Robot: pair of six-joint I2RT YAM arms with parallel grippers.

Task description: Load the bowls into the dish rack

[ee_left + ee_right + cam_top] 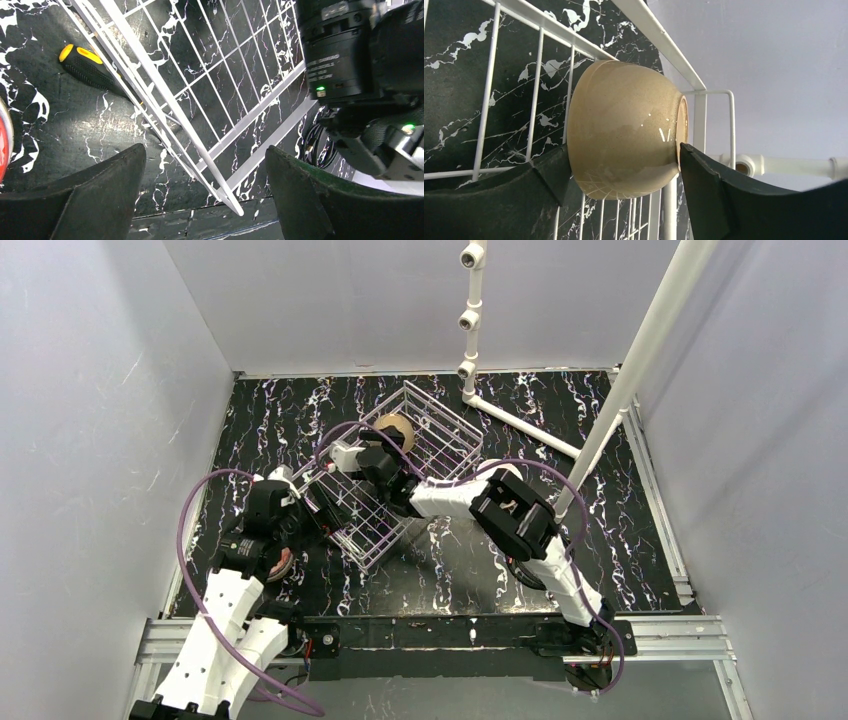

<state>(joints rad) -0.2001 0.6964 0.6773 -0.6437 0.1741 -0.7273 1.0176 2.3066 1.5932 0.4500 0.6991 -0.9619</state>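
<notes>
A tan bowl [624,110] lies on its side in the far corner of the dish rack [440,430], its foot turned to the right in the right wrist view. My right gripper [624,147] is open, one fingertip on each side of the bowl and right up against it. From above, that gripper [385,452] reaches into the rack just below the bowl [395,427]. My left gripper [206,149] stands open over the rack's near-left corner wire [150,65], holding nothing. A bowl with a red inside [280,565] sits on the table under the left arm, and its edge [2,145] shows at that wrist view's left border.
A screwdriver with a yellow-and-black handle [82,62] lies on the table beside the rack's left side. A coiled black cable [320,147] sits under the right arm. A white pipe frame [560,440] stands at the back right. Grey walls enclose the marbled black table.
</notes>
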